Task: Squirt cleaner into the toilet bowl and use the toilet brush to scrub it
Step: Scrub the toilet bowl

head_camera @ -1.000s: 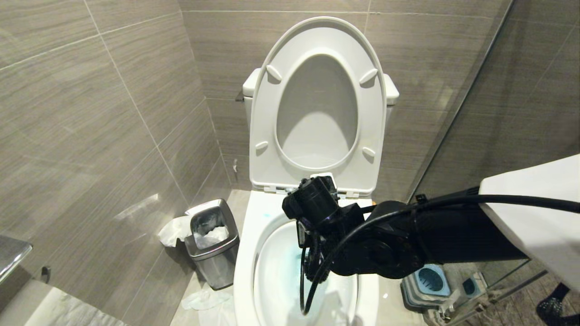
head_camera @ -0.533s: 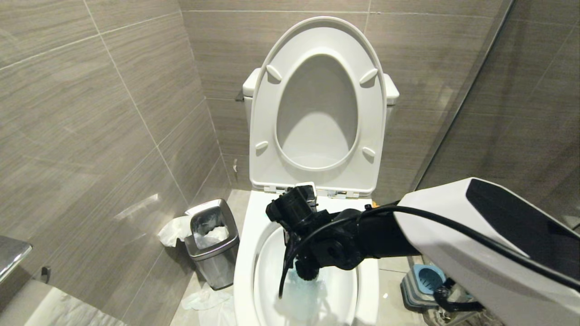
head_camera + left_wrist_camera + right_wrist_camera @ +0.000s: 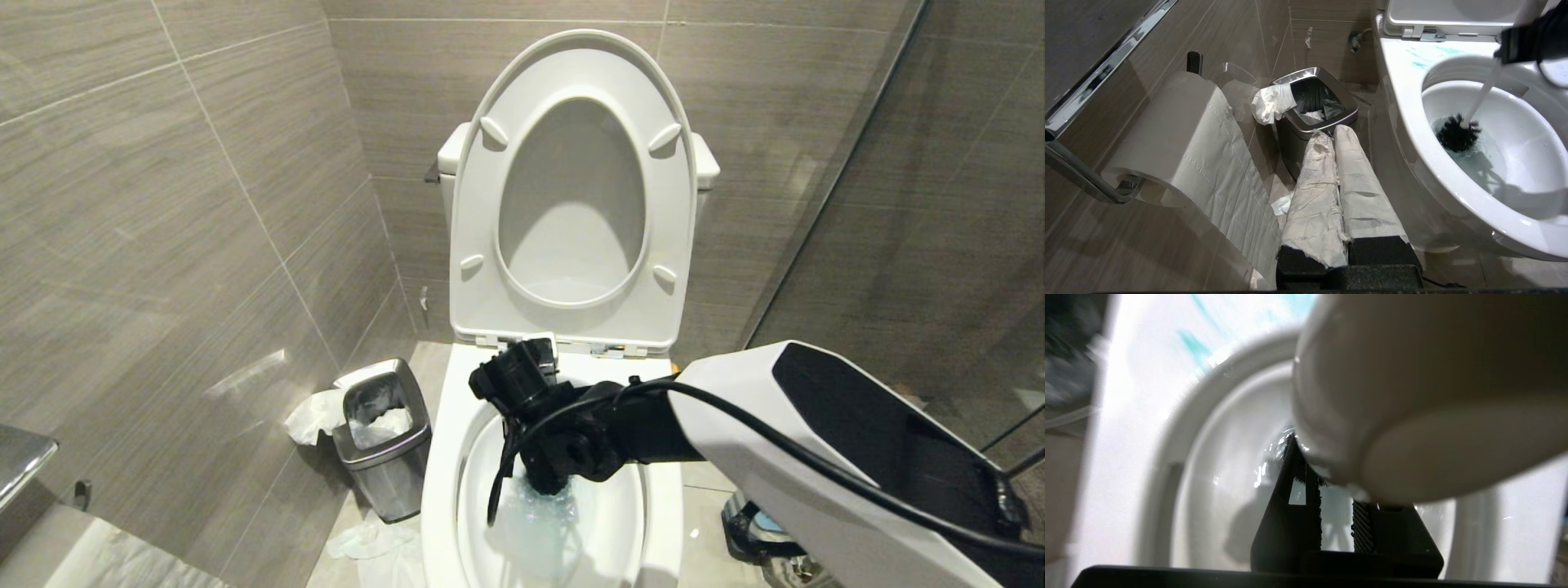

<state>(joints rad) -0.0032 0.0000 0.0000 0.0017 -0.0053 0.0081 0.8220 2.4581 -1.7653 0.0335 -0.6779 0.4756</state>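
The slim white-handled toilet brush [image 3: 1482, 92] has its dark bristle head down in the blue-tinted water of the glossy white toilet bowl [image 3: 1404, 106]. My right gripper [image 3: 1336, 522] clamps its handle; my tissue-wrapped left gripper [image 3: 1336, 192] sits closed beside the steel bin [image 3: 1290, 134]

The white glossy ceramic toilet bowl [image 3: 1412, 134] is the landmark. Inside its basin, the slim white-handled toilet brush [image 3: 1458, 136] stands tilted, its dark bristle head in blue-green tinted water. Turquoise cleaner streaks [image 3: 1423, 64] mark the rim. Beside the bowl stands a small steel waste bin [image 3: 1327, 118]; nearer, the paper-wrapped left end effector [image 3: 1345, 183], fingers together.
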